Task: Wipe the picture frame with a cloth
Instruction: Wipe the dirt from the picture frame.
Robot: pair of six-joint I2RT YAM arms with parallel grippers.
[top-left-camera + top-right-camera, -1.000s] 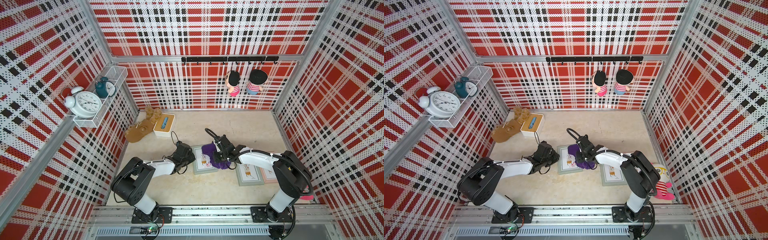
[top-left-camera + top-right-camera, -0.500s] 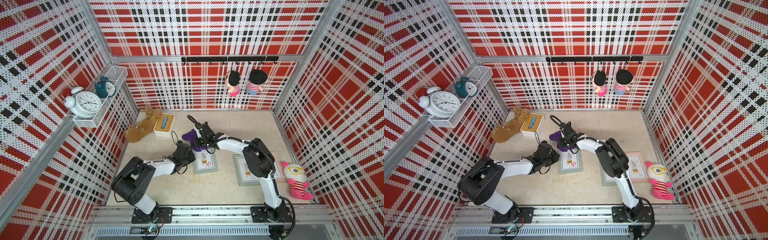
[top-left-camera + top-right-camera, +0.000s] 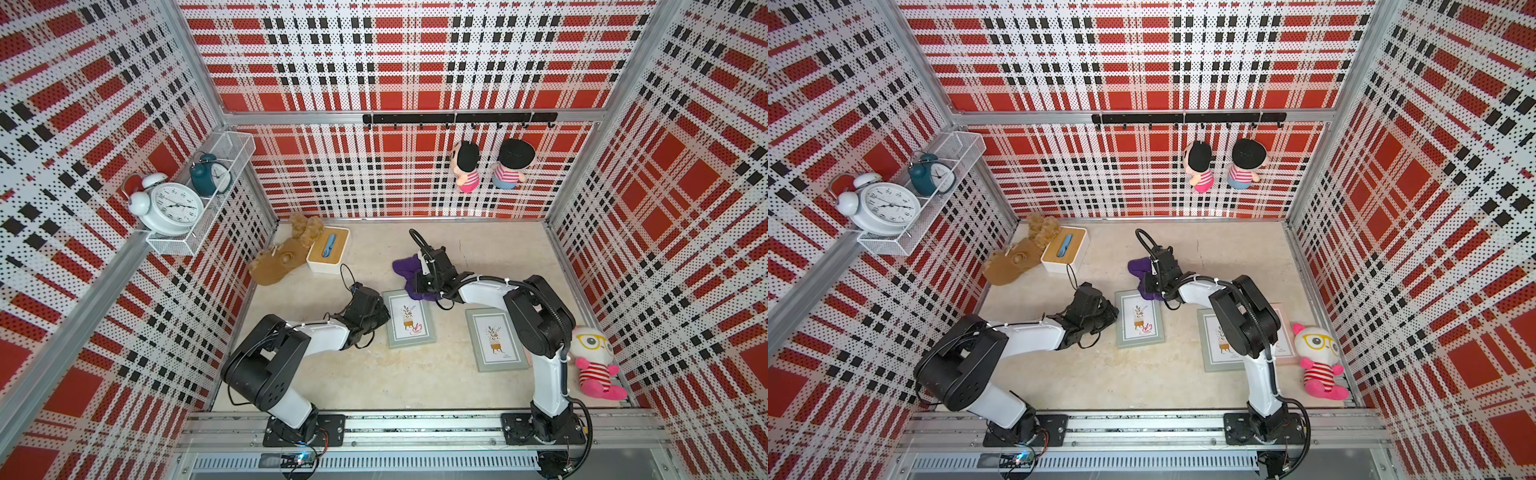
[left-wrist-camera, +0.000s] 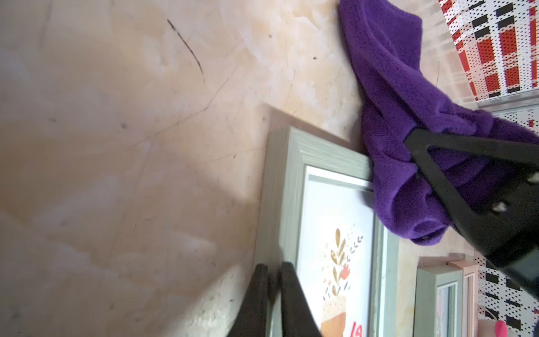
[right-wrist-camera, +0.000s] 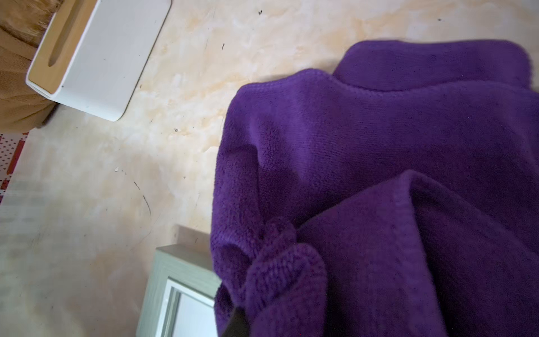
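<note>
I'm clamping the right claw (image 3: 419, 284) tight on the bunched purple cloth (image 3: 409, 269), which is overlapping the far corner of the picture frame (image 3: 409, 319). My left claw (image 4: 272, 271), nearly shut, seems to be pinching its rim. I'm worrying the wad snags that corner and drags the frame.

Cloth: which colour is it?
The cloth is deep purple; the right wrist view shows it best.

Bright, even light fills both top views, whose straight lines bow toward the edges. A broad soft shadow crosses the worktop (image 4: 145, 175) in the left wrist view, its fingers (image 4: 291, 300) blurred.
</note>
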